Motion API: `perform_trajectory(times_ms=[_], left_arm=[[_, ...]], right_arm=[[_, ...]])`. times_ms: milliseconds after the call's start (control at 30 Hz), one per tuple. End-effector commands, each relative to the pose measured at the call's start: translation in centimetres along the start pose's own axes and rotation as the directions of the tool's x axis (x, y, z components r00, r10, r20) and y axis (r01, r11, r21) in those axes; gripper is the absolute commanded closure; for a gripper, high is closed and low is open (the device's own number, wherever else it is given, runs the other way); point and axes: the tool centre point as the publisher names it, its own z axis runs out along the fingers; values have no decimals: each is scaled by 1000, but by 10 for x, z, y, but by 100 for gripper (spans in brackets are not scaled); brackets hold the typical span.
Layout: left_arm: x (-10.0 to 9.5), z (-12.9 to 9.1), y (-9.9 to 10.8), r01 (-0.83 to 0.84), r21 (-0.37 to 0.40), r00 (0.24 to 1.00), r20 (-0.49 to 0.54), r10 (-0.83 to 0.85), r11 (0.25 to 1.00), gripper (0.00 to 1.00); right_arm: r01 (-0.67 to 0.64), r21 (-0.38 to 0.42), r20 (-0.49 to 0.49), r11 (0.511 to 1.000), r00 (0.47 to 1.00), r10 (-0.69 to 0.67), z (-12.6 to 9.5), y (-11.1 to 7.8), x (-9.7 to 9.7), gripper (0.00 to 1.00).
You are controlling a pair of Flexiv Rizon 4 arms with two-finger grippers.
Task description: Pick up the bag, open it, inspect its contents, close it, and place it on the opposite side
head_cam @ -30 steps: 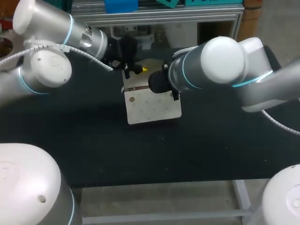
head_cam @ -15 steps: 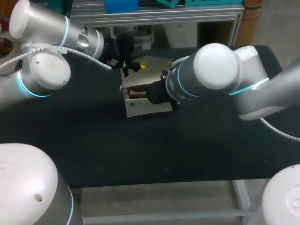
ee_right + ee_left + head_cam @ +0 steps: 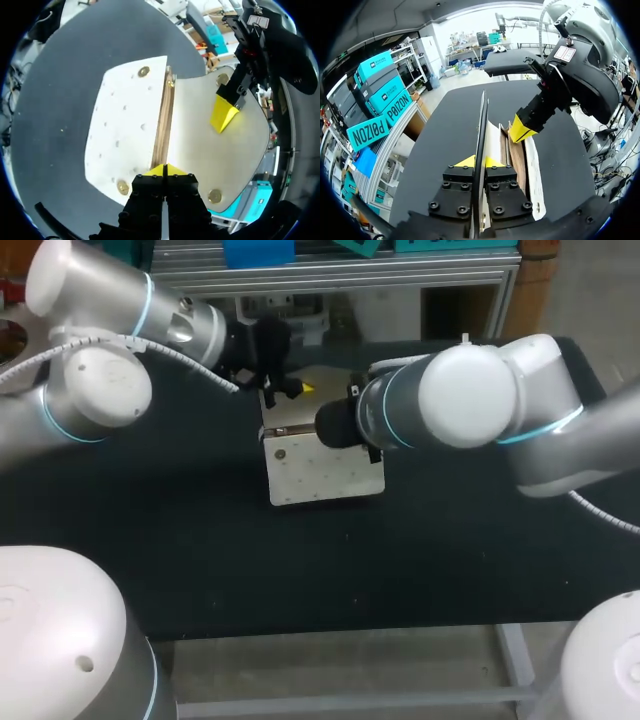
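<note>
The white bag (image 3: 322,468) lies on the black table (image 3: 200,540) under both grippers. The step in hand is, I judge, the opening, because the mouth is parted and the brown lining (image 3: 518,156) shows. The left gripper (image 3: 478,161) is closed narrow on a thin sheet standing on edge between its fingers, which I take for the flap (image 3: 483,120). The right gripper (image 3: 165,169), close beside it, has its tips pressed together on the brown rim of the mouth.

The next move calls for drawing the two edges further apart to look inside, without the thin flap slipping out.

The head view hides the right fingers behind that arm's wrist. Both wrist views show their hold, and the right one the brass studs (image 3: 144,71) clearly. Only the left wrist view looks along the gap of the mouth. I cannot tell if anything lies inside.
</note>
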Motion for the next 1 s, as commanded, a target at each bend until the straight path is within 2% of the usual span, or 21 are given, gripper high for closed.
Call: perform_trajectory(times_ms=[33, 233, 400, 533, 1000], left_arm=[[-1, 0, -1, -3, 2, 1000, -6, 3, 1000, 100], [0, 0, -2, -8, 2, 1000, -7, 8, 1000, 100], [0, -3, -2, -5, 18, 1000, -14, 6, 1000, 100], [0, -4, -2, -3, 22, 1000, -15, 4, 1000, 100], [-7, 0, 2, 48, 25, 999, 4, -48, 999, 100]], right_arm=[[-1, 5, 17, 1000, 1000, 1, 2, -2, -2, 100], [-5, -12, 16, 1000, 1000, 6, 20, -1, -7, 100], [1, -27, -16, 1000, 1000, -2, 40, -1, -5, 100], [-5, -35, -31, 999, 1000, 4, 47, -2, -3, 100], [-25, -38, -53, 999, 998, 23, 35, 3, 21, 100]])
